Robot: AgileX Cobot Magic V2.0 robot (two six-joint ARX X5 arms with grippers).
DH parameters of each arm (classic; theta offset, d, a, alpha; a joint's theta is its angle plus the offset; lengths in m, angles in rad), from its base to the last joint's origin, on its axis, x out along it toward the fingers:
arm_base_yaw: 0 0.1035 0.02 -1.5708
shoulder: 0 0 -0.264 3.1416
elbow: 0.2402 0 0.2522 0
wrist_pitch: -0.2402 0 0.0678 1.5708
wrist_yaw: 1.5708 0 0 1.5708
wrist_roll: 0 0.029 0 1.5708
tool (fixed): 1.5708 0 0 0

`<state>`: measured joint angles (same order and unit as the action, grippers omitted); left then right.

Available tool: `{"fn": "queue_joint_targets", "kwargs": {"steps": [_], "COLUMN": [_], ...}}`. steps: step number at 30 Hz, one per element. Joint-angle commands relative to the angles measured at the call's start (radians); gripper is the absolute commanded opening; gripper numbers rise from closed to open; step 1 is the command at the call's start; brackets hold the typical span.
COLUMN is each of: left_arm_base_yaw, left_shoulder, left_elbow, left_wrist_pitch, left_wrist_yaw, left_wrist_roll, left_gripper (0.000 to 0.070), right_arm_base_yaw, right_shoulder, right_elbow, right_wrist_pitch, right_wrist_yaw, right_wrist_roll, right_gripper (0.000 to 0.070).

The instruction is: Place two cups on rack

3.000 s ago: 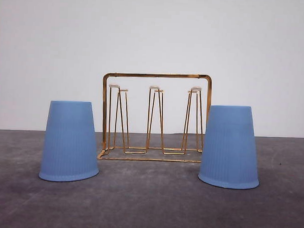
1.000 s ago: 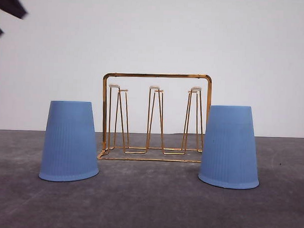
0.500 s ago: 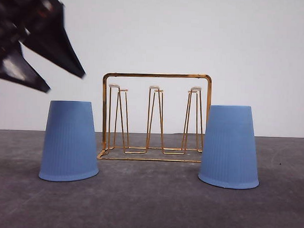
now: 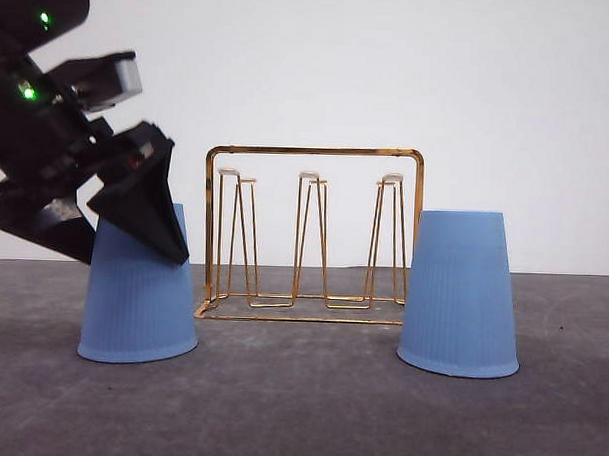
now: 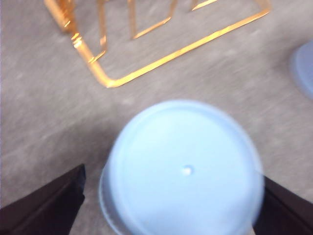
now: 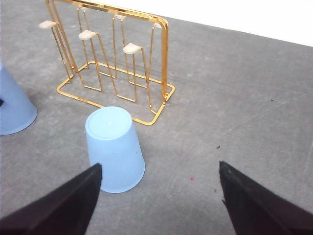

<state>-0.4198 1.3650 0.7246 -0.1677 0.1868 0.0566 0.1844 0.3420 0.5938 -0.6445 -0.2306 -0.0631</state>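
Two light-blue ribbed cups stand upside down on the table, the left cup [image 4: 136, 312] and the right cup [image 4: 460, 293], on either side of the gold wire rack [image 4: 315, 149]. My left gripper [image 4: 131, 258] is open, its black fingers straddling the top of the left cup [image 5: 183, 171], one on each side, and I cannot tell whether they touch it. In the right wrist view my right gripper [image 6: 159, 210] is open and empty, hanging above and short of the right cup [image 6: 115, 149], with the rack [image 6: 165, 58] beyond it.
The cups and rack sit on a dark grey table [image 4: 298, 408] with a plain white wall behind. The rack's base wire [image 5: 186, 49] lies close beside the left cup. Bare table stretches in front of both cups.
My left arm has come down from the upper left, and its open fingers now flank the left cup's top. The cups and rack have not moved.
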Motion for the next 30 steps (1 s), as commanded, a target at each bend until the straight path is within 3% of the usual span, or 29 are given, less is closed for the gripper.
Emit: {"fn": "queue_joint_targets", "kwargs": {"steps": [1,4,9,11,18,30], "left_arm_base_yaw": [-0.007,-0.007,-0.010,-0.013,-0.014,-0.014], "left_shoulder": [0.023,0.034,0.034,0.033,0.004,-0.006], "left_elbow": [0.017,0.017,0.017,0.022,0.066,0.389], "left_wrist_pitch": [0.012,0.014,0.033,0.033,-0.011,-0.360], "left_wrist_yaw": [-0.004,-0.004,-0.003,-0.003,-0.003,-0.008], "left_wrist_roll": [0.009,0.003,-0.011,-0.023,-0.025,-0.078], "left_gripper": [0.0592,0.0578,0.0331,0.0290,0.0289,0.0289], "right_arm_base_yaw": [0.005,0.005,0.005,0.005,0.005,0.005], "right_shoulder": [0.003,0.003,0.003,0.003,0.003,0.003], "right_elbow": [0.011,0.011,0.011,0.011,0.011,0.011], "right_wrist_pitch": [0.016,0.015,0.015,0.015,0.015,0.015], "right_wrist_yaw": [0.008,0.024,0.025,0.025,0.025,0.026], "right_wrist_roll": [0.011,0.011,0.011,0.011,0.011,0.011], "right_gripper": [0.0486,0.0486,0.0486,0.0486,0.0486,0.0486]}}
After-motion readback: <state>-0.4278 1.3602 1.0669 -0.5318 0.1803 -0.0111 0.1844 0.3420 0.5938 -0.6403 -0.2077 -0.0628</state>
